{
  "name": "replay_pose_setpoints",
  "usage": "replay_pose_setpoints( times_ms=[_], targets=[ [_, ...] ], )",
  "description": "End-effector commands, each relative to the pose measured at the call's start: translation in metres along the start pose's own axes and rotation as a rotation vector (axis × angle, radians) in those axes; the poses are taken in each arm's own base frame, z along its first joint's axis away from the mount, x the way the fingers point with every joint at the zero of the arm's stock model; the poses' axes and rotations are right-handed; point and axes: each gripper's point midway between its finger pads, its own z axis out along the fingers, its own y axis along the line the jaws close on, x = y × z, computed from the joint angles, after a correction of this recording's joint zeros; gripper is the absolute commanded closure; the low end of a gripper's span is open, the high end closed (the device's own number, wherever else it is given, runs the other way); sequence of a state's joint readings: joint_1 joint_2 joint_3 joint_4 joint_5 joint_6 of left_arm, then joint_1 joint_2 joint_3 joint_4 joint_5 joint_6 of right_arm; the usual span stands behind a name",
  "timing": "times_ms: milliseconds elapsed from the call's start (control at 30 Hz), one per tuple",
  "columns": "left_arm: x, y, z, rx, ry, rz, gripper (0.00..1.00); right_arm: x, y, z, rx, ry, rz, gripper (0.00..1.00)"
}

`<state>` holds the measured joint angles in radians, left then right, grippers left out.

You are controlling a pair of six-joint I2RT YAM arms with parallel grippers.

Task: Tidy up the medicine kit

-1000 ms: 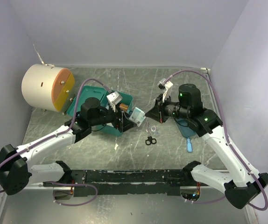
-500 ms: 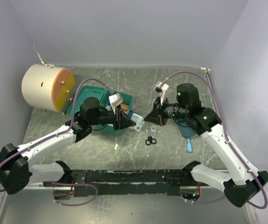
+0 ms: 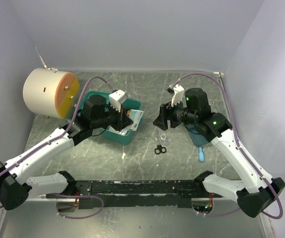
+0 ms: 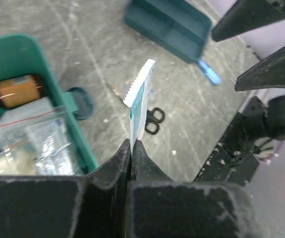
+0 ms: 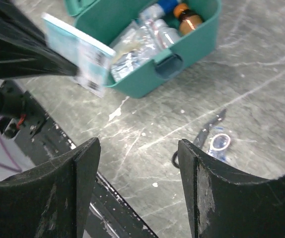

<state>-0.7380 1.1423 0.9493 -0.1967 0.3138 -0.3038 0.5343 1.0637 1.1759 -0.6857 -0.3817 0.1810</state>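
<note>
The left jaws pinch a sachet edge-on; past the spread right jaws its printed face shows, 9 o'clock of the medicine kit.

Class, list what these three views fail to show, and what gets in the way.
- Flat teal-and-white packet: print unreadable; left wrist view sees it edge-on, right wrist view blurs it.
- Teal green plastic medicine kit: contents mostly covered by the left arm in the top view.
- Dark teal divided tray: mostly under the right arm in the top view.

Teal medicine kit, grey-green streaked table, black scissors
</note>
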Motion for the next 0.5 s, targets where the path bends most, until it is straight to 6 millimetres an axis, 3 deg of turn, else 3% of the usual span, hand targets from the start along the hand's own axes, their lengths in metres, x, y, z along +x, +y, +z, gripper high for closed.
replay_pose_setpoints(
  times_ms=[0, 200, 467],
  targets=[
    [0.008, 0.048, -0.026, -0.297, 0.129, -0.015, 0.93, 0.001, -0.032, 0.004, 0.187, -0.014, 0.058, 0.36],
    [0.015, 0.088, -0.027, -0.429, 0.282, -0.11, 0.93, 0.005, -0.037, 0.007, 0.207, -0.018, 0.082, 0.35],
    [0.056, 0.103, 0.016, -0.352, 0.478, -0.206, 0.93, 0.019, -0.04, 0.02, 0.201, -0.004, 0.14, 0.35]
  ],
)
